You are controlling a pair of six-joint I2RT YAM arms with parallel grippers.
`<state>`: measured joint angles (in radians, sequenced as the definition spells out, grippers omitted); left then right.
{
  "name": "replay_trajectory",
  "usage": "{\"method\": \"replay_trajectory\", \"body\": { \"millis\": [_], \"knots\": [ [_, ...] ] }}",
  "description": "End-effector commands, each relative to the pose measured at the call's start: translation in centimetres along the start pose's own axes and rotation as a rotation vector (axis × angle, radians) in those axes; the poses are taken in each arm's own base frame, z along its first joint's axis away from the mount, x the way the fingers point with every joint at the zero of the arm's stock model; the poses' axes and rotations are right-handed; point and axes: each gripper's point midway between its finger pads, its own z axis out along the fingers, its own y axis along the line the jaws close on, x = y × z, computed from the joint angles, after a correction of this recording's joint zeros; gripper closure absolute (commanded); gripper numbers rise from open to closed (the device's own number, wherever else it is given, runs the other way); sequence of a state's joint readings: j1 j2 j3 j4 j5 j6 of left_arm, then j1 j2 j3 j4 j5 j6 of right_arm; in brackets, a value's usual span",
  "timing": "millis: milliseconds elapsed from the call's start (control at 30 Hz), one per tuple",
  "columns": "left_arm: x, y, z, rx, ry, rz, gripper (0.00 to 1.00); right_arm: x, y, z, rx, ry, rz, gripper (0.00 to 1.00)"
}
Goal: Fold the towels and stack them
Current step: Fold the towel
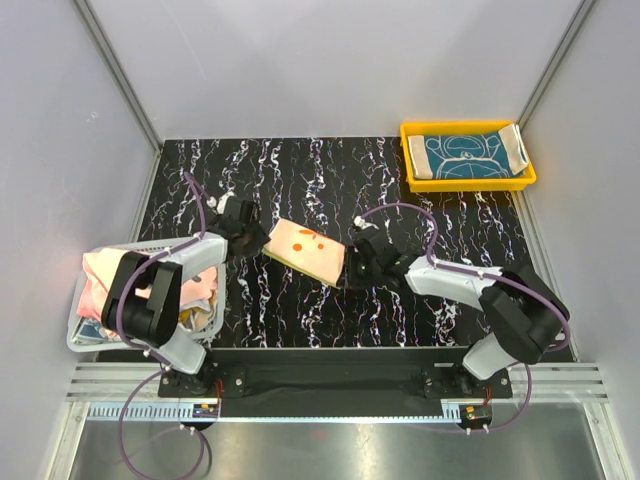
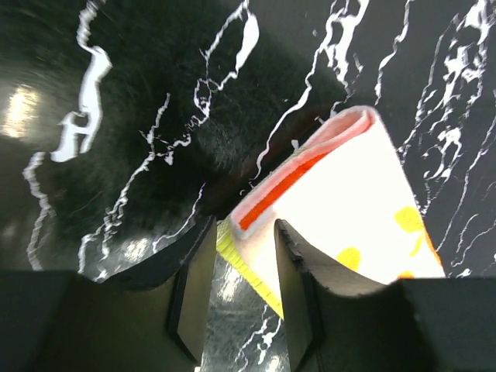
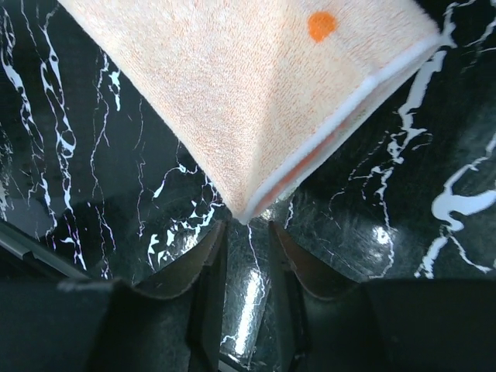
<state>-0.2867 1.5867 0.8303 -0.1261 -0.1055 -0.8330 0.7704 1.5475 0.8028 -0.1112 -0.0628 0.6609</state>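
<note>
Towel status: orange-and-cream towel (image 1: 305, 250) lies folded flat near the middle of the black marbled table (image 1: 300, 170), set at an angle btwn the two arms. L gripper (image 2: 246, 226) sits at its left corner, jaws spread, w/ the folded corner (pink and orange edge bands showing) reaching into the gap. I see a gap on one side, so it isn't pinched as far as I can tell. R gripper (image 3: 246, 226) is at the opposite end, jaws parted too, w/ the towel's tip just ahead of the gap, not inside it. Teal towel (image 1: 462, 157) lies folded in the yellow tray (image 1: 465, 185) at the far right corner, well apart from both arms. Bunched towels (image 1: 100, 275), pink among them, fill the basket (image 1: 72, 338) beside the L arm's base.
</note>
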Motion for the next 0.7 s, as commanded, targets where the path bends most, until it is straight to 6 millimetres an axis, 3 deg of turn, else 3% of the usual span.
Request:
{"method": "replay_trajectory", "body": {
  "millis": [0, 100, 233, 400, 567, 667],
  "knots": [
    [-4.9, -2.7, -3.9, 0.038, -0.154, 0.038, 0.60, -2.5, 0.8, -2.4, 0.011, -0.115, 0.020, 0.65],
    [-4.8, -4.8, -5.7, 0.072, -0.167, 0.098, 0.64, -3.7, -0.2, -3.6, 0.075, -0.184, 0.048, 0.59],
    [-1.1, -9.4, -6.7, 0.179, -0.104, 0.206, 0.72, -4.7, -1.6, -4.5, 0.142, -0.254, 0.121, 0.51],
    [4.1, -14.1, -5.9, 0.331, 0.013, 0.286, 0.79, -6.3, -3.3, -4.0, 0.173, -0.307, 0.251, 0.48],
    [9.0, -15.8, -3.9, 0.420, 0.132, 0.322, 0.80, -6.5, -4.1, -2.7, 0.175, -0.319, 0.313, 0.45],
    [11.7, -14.9, -2.3, 0.398, 0.194, 0.351, 0.81, -6.1, -3.9, -1.4, 0.154, -0.301, 0.336, 0.44]
  ]
}}
